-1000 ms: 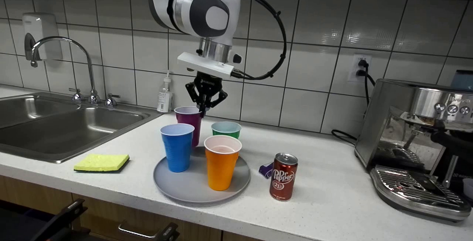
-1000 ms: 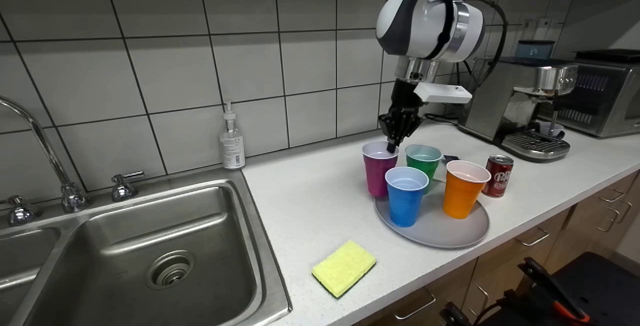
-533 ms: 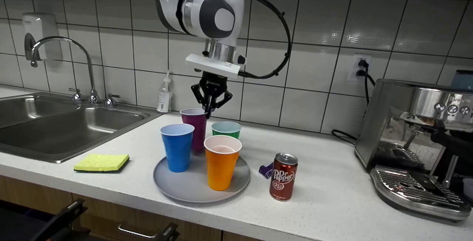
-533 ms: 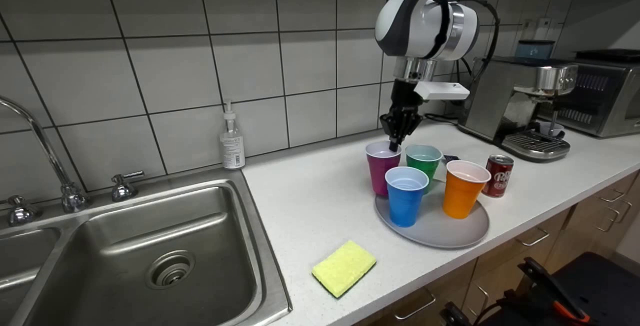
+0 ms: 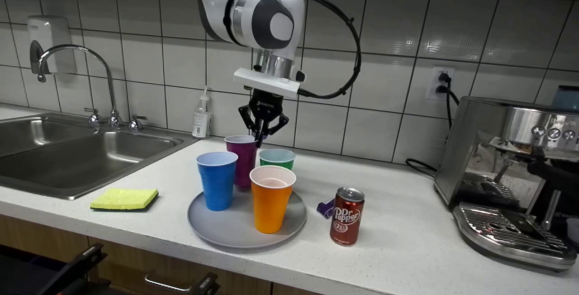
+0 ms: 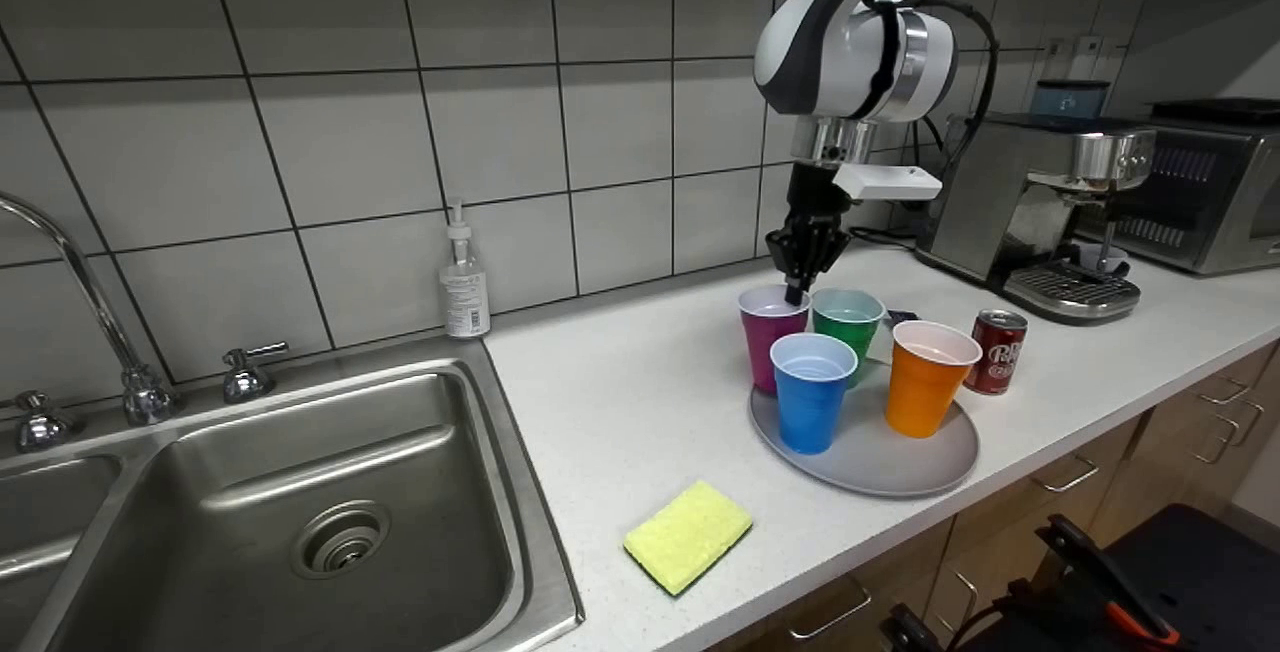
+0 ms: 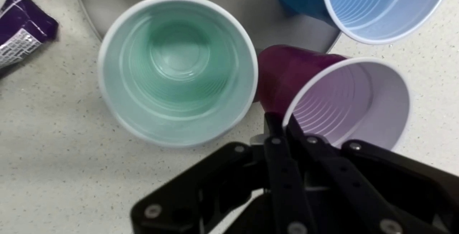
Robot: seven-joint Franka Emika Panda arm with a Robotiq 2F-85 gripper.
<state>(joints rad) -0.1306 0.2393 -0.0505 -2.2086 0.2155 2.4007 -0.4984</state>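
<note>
Black two-finger gripper, almost closed, pinches the rim of a tapered purple plastic cup.
Probably light and easily bent, it suits rim holding; it is beside a tapered green plastic cup, near a round grey plate.

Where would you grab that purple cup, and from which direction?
The purple cup is probably best pinched at its rim, from above: its mouth faces up and its wall is thin, so one finger fits inside and one outside, as the gripper has it now. The green cup and blue cup nearby seem to crowd its sides.
</note>
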